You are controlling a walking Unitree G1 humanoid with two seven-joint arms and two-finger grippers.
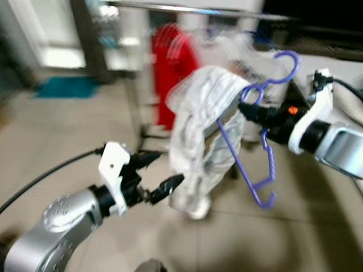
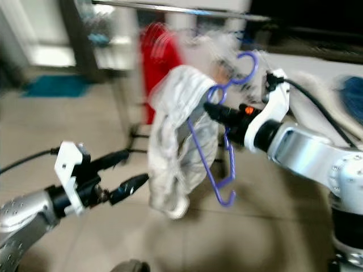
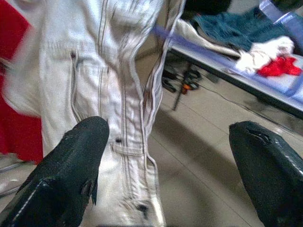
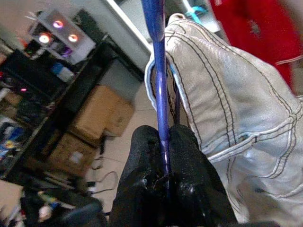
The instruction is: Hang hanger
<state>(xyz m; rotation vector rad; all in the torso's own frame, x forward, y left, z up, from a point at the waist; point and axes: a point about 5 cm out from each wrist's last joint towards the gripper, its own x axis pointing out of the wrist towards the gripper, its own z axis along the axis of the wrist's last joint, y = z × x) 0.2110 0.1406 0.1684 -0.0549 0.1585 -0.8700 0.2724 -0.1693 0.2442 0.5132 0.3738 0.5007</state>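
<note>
The room has a pale tiled floor [image 1: 68,130] with a teal mat [image 1: 67,86] at the far left, and a metal clothes rail [image 1: 193,9] runs across the top with a red garment [image 1: 173,62] hanging below it. In the left wrist view a long surface [image 3: 246,78] carries heaped clothes in teal, white and red.

The purple hanger [image 1: 258,141] is held in mid-air below the rail, its hook curling upward and its long axis tilted steeply down toward the floor. A pale jacket [image 1: 201,136] drapes over it and hangs down on its left.

The right pincer [image 1: 248,110] reaches in from the right, arm roughly level, fingers clamped on the hanger's neck. The left pincer [image 1: 157,173] is raised lower down, fingers spread wide, tips near the jacket's hem.
</note>
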